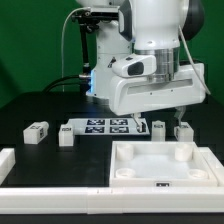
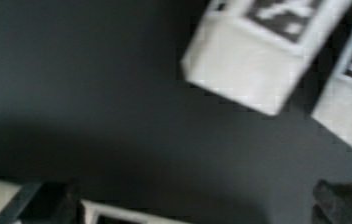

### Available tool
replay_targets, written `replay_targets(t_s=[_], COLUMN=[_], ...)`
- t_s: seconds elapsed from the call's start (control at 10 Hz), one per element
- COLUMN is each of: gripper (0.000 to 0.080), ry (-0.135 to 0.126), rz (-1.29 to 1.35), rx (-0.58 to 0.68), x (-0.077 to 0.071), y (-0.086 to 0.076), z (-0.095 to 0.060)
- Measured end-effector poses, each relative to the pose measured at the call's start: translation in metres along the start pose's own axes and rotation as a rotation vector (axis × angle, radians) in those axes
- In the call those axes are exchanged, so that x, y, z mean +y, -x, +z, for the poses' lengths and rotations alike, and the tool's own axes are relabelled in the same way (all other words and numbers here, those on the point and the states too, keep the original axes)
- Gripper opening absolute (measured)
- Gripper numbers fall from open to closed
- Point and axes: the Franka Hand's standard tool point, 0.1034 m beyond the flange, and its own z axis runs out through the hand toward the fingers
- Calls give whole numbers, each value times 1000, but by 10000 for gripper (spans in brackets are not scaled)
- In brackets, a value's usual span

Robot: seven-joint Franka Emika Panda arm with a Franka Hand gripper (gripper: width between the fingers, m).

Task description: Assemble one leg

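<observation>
Several legs, small chunky white blocks with square tags, stand on the dark table. Two are toward the exterior view's left [image 1: 37,131] [image 1: 66,134] and two toward its right [image 1: 158,128] [image 1: 182,130]. My gripper [image 1: 170,116] hangs just above the two right-hand legs. In the wrist view two tagged legs [image 2: 253,55] [image 2: 347,100] lie beyond the fingers, clear of them. The gripper [image 2: 198,205] is open, with only dark table between the two fingertips [image 2: 48,200]. It holds nothing.
The marker board [image 1: 108,126] lies between the two pairs of legs. The large white square panel with corner sockets [image 1: 160,178] sits in front of the gripper, and what may be its edge shows in the wrist view [image 2: 123,213]. A white border wall [image 1: 12,163] runs along the front left.
</observation>
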Motion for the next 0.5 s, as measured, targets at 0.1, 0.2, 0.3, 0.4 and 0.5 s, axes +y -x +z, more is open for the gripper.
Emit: replay_targets(t_s=[0.1, 0.2, 0.3, 0.4, 0.5], gripper=[649, 649, 649, 649, 649], ry=[-7, -12, -17, -19, -22], rz=[114, 204, 244, 220, 220], rx=[1, -2, -7, -9, -11], x=[-8, -20, -35, -48, -61], y=[1, 3, 6, 7, 9], z=[1, 2, 4, 4, 5])
